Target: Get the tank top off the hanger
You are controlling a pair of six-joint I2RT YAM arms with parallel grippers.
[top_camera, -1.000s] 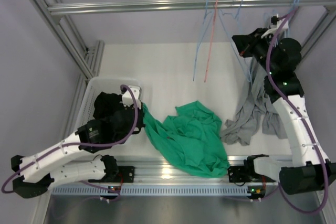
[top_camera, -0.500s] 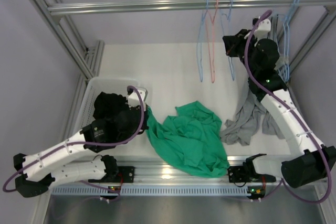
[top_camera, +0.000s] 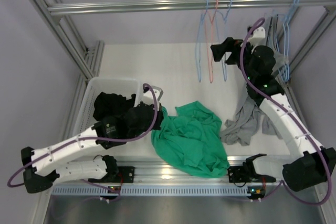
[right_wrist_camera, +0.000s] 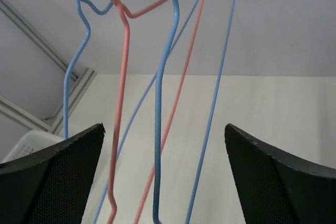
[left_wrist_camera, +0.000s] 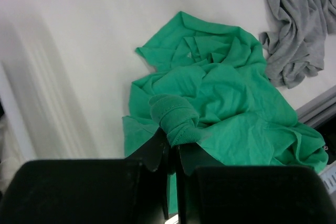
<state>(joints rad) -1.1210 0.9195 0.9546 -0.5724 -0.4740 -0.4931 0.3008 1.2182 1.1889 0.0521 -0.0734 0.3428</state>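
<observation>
A green tank top lies crumpled on the white table, off any hanger. My left gripper is shut on a rolled edge of it at its left side. Three bare wire hangers hang from the top rail: blue, pink and blue. My right gripper stands open beside them, high above the table. The wire of a blue hanger runs between its fingers without touching them.
A grey garment lies in a heap at the right, partly under the right arm. A white basket at the left holds black clothing. More blue hangers hang at the rail's right end.
My right gripper carried a blue hanger leftward along the rail to the other hangers, then opened and let it go. My left gripper moved right with the green fabric.
</observation>
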